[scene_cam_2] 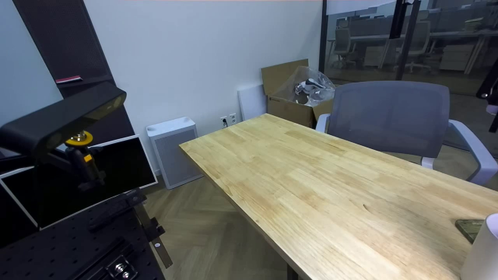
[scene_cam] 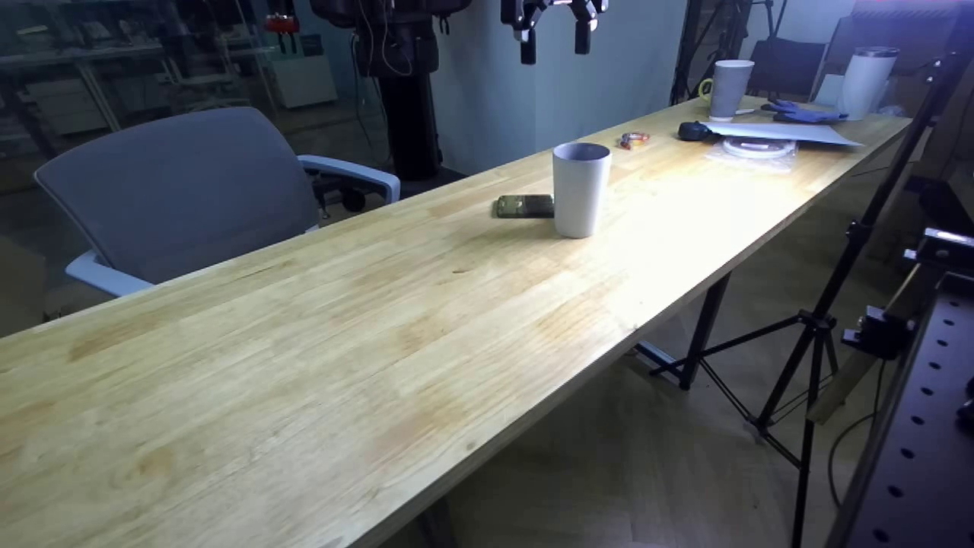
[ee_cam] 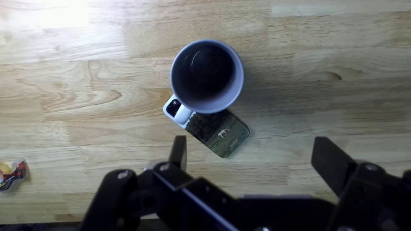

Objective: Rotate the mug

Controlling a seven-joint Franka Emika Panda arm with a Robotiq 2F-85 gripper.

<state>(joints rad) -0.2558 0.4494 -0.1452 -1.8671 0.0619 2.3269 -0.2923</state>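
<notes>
The white mug [scene_cam: 580, 194] stands upright on the wooden table [scene_cam: 342, 365], in front of a flat phone [scene_cam: 525, 205] in an exterior view. The mug [scene_cam_2: 482, 252] and phone [scene_cam_2: 469, 227] are cut off or partly hidden at the right of an exterior view. In the wrist view the mug [ee_cam: 207, 77] shows its dark interior; its handle [ee_cam: 183, 115] points to the lower left, above the phone [ee_cam: 221, 136]. The handle is hidden in both exterior views. My gripper [scene_cam: 555, 47] is open and empty, high above the table. Its fingers [ee_cam: 250, 139] are wide apart, below the mug in the wrist view.
A small wrapped item [scene_cam: 634, 140] lies near the table edge. Farther along are a cup with a yellow handle [scene_cam: 732, 90], a tall tumbler [scene_cam: 867, 82], blue gloves [scene_cam: 806, 113] and a white sheet [scene_cam: 791, 133]. A chair [scene_cam: 183, 190] and a tripod [scene_cam: 818, 323] stand beside the table.
</notes>
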